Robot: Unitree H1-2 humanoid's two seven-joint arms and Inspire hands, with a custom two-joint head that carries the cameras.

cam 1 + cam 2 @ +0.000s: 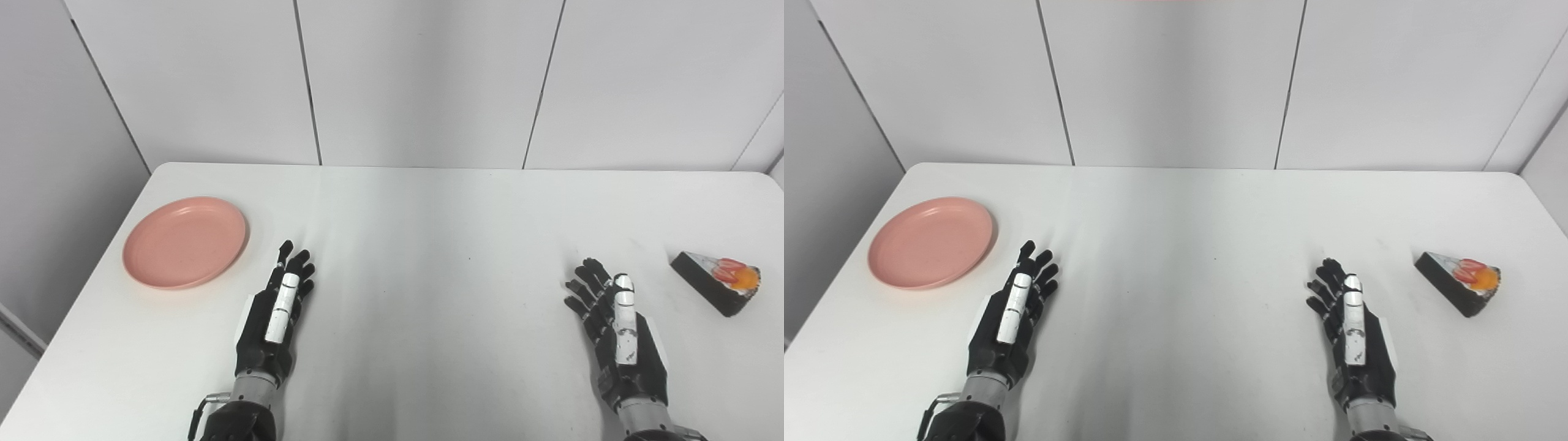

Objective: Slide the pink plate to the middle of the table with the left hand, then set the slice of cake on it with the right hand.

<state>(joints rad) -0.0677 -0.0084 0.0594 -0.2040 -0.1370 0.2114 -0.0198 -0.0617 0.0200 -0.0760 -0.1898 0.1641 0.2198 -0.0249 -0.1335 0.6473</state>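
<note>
**Both hands wait open; plate and cake at opposite ends**

We see a white table (429,245) set against pale wall panels. On its left side lies the pink plate (185,241), flat and bare, close to the left edge and well away from the middle of the table. On the far right sits the slice of cake (718,280), a dark wedge lying on the tabletop with red and orange fruit on its wide end, its narrow tip pointing left and away from us.

Our left hand (277,312) rests over the table just right of the plate and nearer to us, not touching it; its fingers are stretched forward and apart, and it holds nothing. Our right hand (615,321) lies in the same way on the other side, fingers spread and empty, near the cake but clear of it. The middle of the table between the two hands shows only its white surface.
</note>
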